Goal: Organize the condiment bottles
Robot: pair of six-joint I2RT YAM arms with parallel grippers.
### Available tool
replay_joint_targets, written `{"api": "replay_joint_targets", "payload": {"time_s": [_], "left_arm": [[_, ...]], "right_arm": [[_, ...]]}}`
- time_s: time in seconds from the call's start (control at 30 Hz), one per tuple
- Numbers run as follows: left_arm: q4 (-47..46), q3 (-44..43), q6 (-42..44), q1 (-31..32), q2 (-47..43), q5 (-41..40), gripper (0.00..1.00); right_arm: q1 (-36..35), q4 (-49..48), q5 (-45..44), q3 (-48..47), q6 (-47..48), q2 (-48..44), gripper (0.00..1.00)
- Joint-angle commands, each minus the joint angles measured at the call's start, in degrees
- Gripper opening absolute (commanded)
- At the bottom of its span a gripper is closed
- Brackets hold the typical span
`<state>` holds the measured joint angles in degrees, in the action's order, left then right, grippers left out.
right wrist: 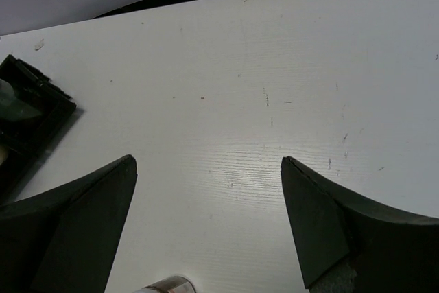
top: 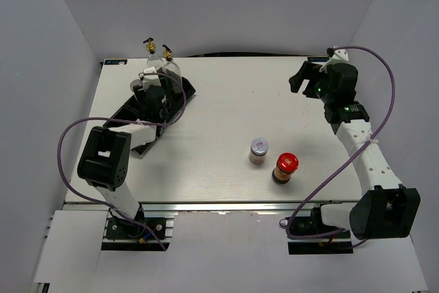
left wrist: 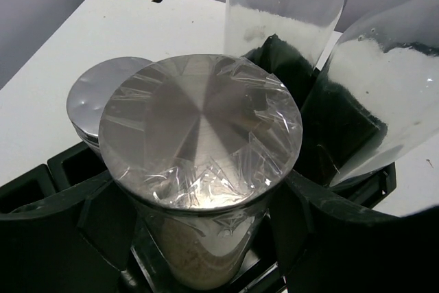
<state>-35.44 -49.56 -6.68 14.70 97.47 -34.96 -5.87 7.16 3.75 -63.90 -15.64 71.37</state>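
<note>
The left gripper (left wrist: 202, 197) has its two fingers pressed against the sides of the shaker (left wrist: 199, 128), which stands upright between them, silver cap wrapped in clear film facing the wrist camera. Its long axis is vertical, across the gripper's nearly level reach, so my guess is that the coming move is a straight lowering or letting go.

The shaker is over the black tray (left wrist: 27, 190), which lies at the far left corner of the table (top: 226, 101). The wide cap hides the shaker's foot, so I cannot tell whether it is seated in a compartment. Just behind it to the left is a second silver cap (left wrist: 89, 101); what it belongs to is unclear. The two glass cruets (left wrist: 288, 5) (left wrist: 391, 101) stand at the tray's far end, their tops cut off in this view.

Well apart, towards the near edge and right of the middle, stand the silver-lidded jar (top: 258, 149) and the red-lidded jar (top: 285, 167). The right arm is nearer these; the right gripper (right wrist: 207, 162) hangs spread and empty over the far right corner.
</note>
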Motion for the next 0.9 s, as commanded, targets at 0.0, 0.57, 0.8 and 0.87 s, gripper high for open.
{"api": "replay_joint_targets", "payload": {"time_s": [0.0, 0.57, 0.8, 0.87], "left_arm": [[-7.2, -0.7, -1.3, -0.3, -0.4, -1.4, 0.00], [-8.7, 4.5, -3.4, -0.3, -1.4, -3.3, 0.69], [-0.4, 4.5, -5.4, -0.2, -6.7, -4.6, 0.98], [3.2, 4.2, -5.6, -0.2, -8.0, -4.5, 0.98]], "right_arm": [[0.5, -1.2, -2.0, -0.2, 1.6, -2.4, 0.89], [0.9, -0.7, -2.8, 1.1, 1.4, -3.5, 0.89], [0.9, -0.5, -2.3, 1.6, 0.8, -3.8, 0.90], [0.9, 0.1, -2.1, 1.5, 0.6, -3.9, 0.90]]}}
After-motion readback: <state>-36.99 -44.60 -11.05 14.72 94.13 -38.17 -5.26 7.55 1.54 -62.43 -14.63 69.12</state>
